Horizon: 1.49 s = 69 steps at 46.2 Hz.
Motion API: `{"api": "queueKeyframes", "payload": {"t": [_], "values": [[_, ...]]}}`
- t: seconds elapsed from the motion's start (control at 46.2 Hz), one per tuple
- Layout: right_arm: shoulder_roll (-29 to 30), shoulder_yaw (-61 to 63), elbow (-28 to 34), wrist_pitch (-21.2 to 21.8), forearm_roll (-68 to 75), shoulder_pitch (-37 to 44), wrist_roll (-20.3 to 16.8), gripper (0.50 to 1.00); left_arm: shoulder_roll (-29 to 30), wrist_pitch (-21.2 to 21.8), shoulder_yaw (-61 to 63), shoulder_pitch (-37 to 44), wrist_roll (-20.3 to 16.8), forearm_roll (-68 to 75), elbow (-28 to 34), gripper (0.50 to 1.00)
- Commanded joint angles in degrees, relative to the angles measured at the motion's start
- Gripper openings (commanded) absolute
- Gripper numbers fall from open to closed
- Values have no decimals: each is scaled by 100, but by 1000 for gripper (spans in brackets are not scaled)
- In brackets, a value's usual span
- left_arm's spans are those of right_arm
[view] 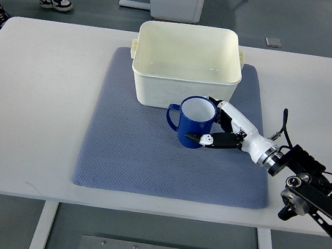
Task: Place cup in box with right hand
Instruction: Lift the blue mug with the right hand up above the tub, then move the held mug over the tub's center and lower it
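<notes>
A white rectangular surface [31, 112] is seen from above, and a blue-grey textured mat [130, 157] is laid on its middle part. A cream plastic box [183, 87] with small side handles is placed on the far edge of the mat, with its opening upward. Just in front of the near wall of the box, a dark blue ceramic cup [192, 123] with a white inside is seen upright above the mat, with its handle turned to the left. It cannot be told whether the cup rests on the mat or is raised a little. The cup is gripped by the right hand [218, 129], a white hand with black fingertips, which is closed around the right side of the cup. The arm is brought in from the lower right corner of the surface. Beyond the far left corner, on the floor, a person's shoes [53, 1] are seen.
</notes>
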Motion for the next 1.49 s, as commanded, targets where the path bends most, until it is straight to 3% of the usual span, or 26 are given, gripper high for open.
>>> {"api": "queueKeyframes", "payload": {"t": [0.0, 0.389, 0.714, 0.974, 1.471], "values": [[-239, 14, 181, -8, 8, -1, 12, 500, 0, 0, 3, 0, 1, 7, 0, 1000], [-1241, 304, 1095, 27, 122, 280, 64, 500, 0, 0, 3, 0, 1, -1, 0, 1000], [-1171, 858, 1096, 124, 298, 895, -577, 500, 0, 0, 3, 0, 1, -1, 0, 1000], [-635, 919, 516, -149, 289, 1352, -981, 500, 0, 0, 3, 0, 1, 7, 0, 1000], [411, 849, -1048, -518, 289, 1853, -1122, 500, 0, 0, -6, 0, 1, -1, 0, 1000]]}}
